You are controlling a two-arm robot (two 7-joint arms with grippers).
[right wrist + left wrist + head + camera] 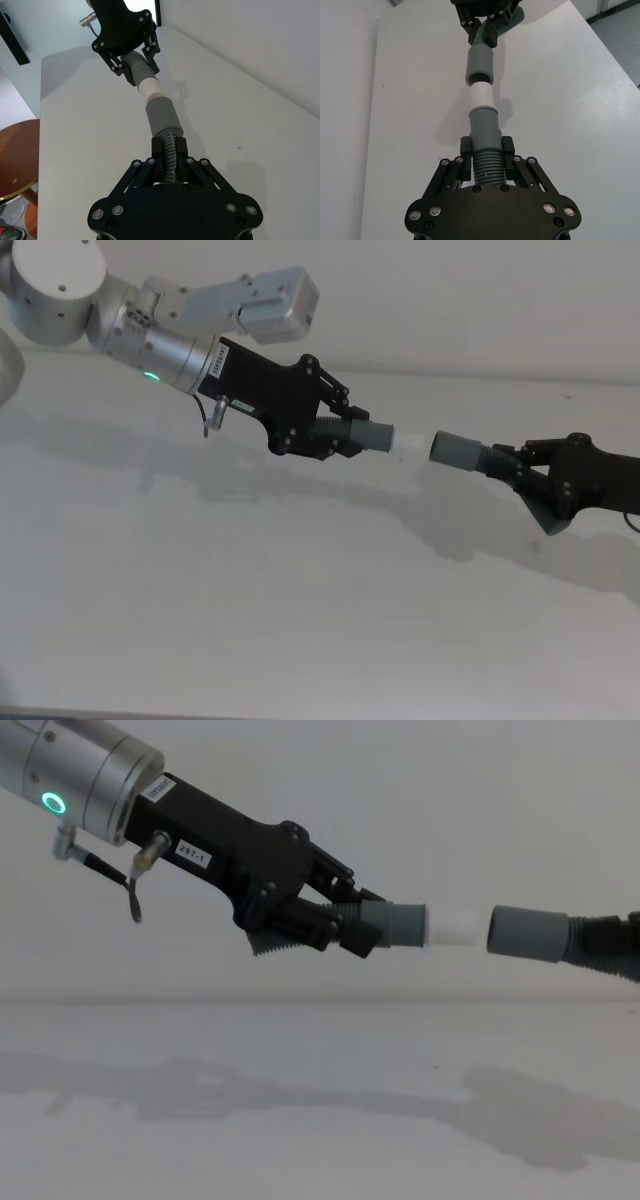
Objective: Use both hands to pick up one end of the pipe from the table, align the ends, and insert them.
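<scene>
Head view: your left gripper (335,430) clamps the white-tipped cuff (380,437) mid-air above the table (300,620), facing the socket cuff (455,450). Wrist views: right gripper (170,157) grips its ribbed hose, ends nearly coaxial. Chest view: small gap remains, ready for insertion.

claws: 2 (345,430) (520,468) | hose pieces: 2 (372,436) (462,451) | table: 1 (250,620)

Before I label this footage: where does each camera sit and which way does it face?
Head: high, looking down at the left end effector and table.
Chest: low, looking sideways at the white tip facing the socket cuff.
Left wrist: along its ribbed hose toward the right end effector.
Right wrist: the reverse.
All share the gap.
</scene>
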